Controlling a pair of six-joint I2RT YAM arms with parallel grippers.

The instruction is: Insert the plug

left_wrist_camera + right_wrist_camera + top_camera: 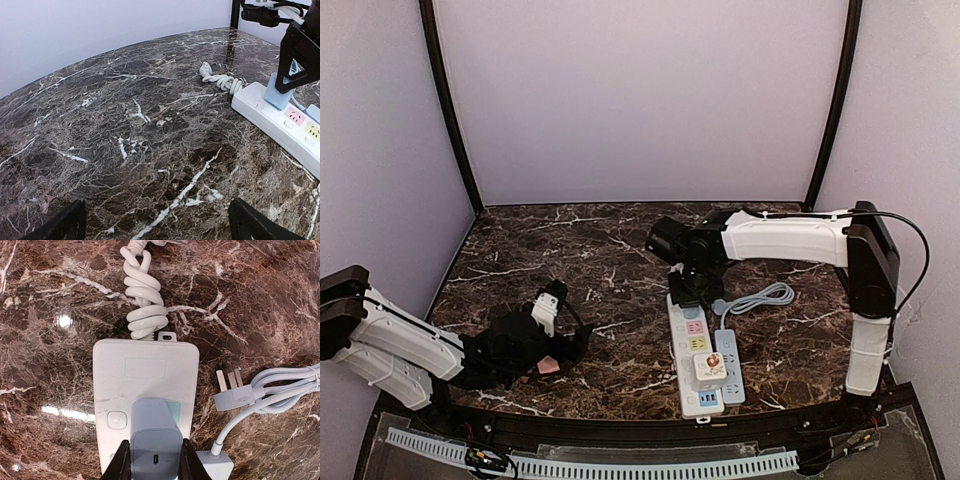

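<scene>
— Two arms over one tabletop [570, 250]; where do I stand with the job?

— Start from the white power strip [680, 335], your landmark. Your left gripper [157, 230] sits well to the left of it, fingers spread wide, holding nothing. Your right gripper [155, 460] hangs over the strip's far end, pinching the pale blue plug [156, 440] between its two fingers.

— Is the plug in?

— It stands upright on the strip's farthest socket, touching the face. Whether the pins are fully home I can't tell, because the body hides them. I'd call this the seating step.

— So what next?

— Press straight down, no tilt, until the plug's base sits flush. Only then spread the fingers and lift clear. Watch that the strip doesn't slide toward its coiled cord [145, 295].
</scene>
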